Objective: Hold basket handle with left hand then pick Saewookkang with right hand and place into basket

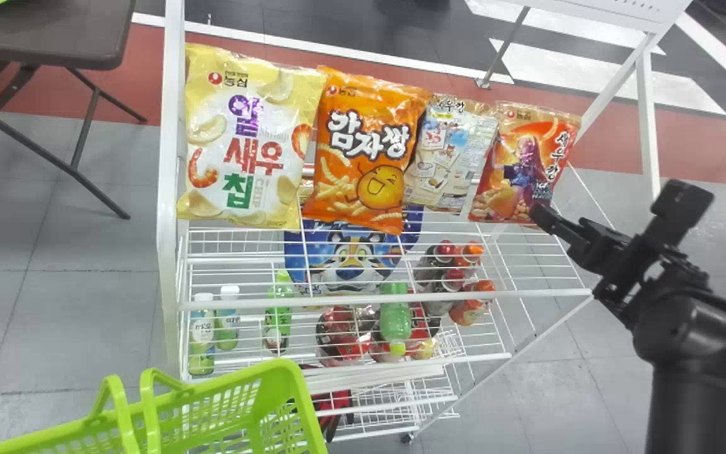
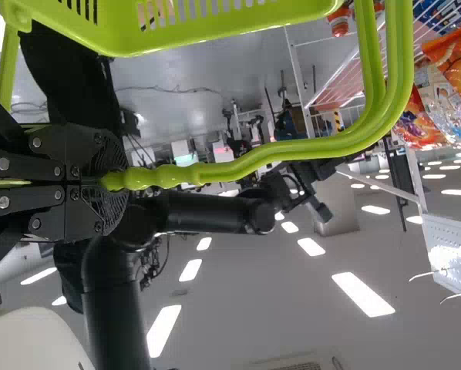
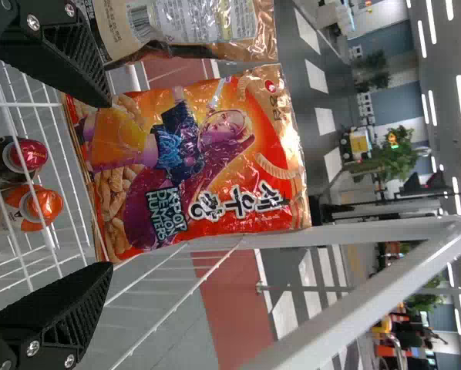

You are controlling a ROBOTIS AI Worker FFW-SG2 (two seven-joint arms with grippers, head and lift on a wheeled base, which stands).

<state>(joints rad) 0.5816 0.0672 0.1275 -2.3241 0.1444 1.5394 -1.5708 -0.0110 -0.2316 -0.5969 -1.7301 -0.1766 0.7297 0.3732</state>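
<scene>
My right gripper (image 1: 609, 207) is open at the shelf's right end, beside the lower right of the red-orange Saewookkang bag (image 1: 524, 165). In the right wrist view, the bag (image 3: 192, 166) lies beyond the spread fingers of this gripper (image 3: 107, 186), with nothing held between them. The green basket (image 1: 293, 384) is at the head view's bottom left, its two handles raised. My left gripper (image 2: 105, 182) is closed around the green basket handle (image 2: 292, 150), the basket body (image 2: 215, 29) beside it in the left wrist view.
Left of the Saewookkang on the white wire rack (image 1: 388, 301) stand a silver-backed bag (image 1: 448, 154), an orange bag (image 1: 363, 151) and a yellow bag (image 1: 249, 139). Bottles and packs sit on lower levels. A white rack post (image 1: 648, 126) rises behind the right gripper.
</scene>
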